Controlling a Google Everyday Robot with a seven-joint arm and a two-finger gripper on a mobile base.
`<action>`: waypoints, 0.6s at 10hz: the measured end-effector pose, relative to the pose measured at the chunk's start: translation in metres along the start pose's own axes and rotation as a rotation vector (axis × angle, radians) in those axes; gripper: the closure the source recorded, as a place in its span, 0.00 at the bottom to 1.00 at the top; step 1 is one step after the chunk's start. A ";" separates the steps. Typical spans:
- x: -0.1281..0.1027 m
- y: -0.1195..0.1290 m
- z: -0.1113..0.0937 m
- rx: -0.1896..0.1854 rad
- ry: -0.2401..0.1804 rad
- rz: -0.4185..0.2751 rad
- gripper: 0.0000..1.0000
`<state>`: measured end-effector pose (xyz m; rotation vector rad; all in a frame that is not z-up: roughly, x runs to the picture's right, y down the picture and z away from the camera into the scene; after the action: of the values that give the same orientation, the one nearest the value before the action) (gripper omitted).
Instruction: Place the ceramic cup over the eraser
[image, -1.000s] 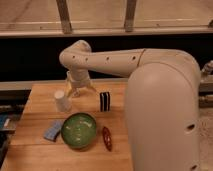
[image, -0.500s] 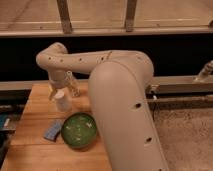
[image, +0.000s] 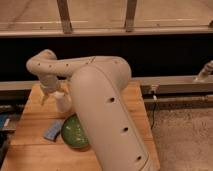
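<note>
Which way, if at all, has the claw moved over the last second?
Yes, leftward. The claw was right of the clear bottle a second ago; now it hangs just left of that bottle.

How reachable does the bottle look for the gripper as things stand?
Probably yes. The gripper hangs at the back left of the table, right beside the bottle, nothing visible between them. The green bowl and pale-blue piece lie nearer the camera, out of the way.

No legible text or markings
</note>
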<state>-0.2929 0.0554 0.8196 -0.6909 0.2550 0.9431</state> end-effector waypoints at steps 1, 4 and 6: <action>-0.005 0.000 0.005 -0.004 0.003 -0.011 0.20; -0.015 -0.005 0.010 -0.009 0.002 -0.021 0.20; -0.017 -0.015 0.013 -0.004 0.005 -0.012 0.20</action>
<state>-0.2918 0.0469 0.8437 -0.6977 0.2532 0.9309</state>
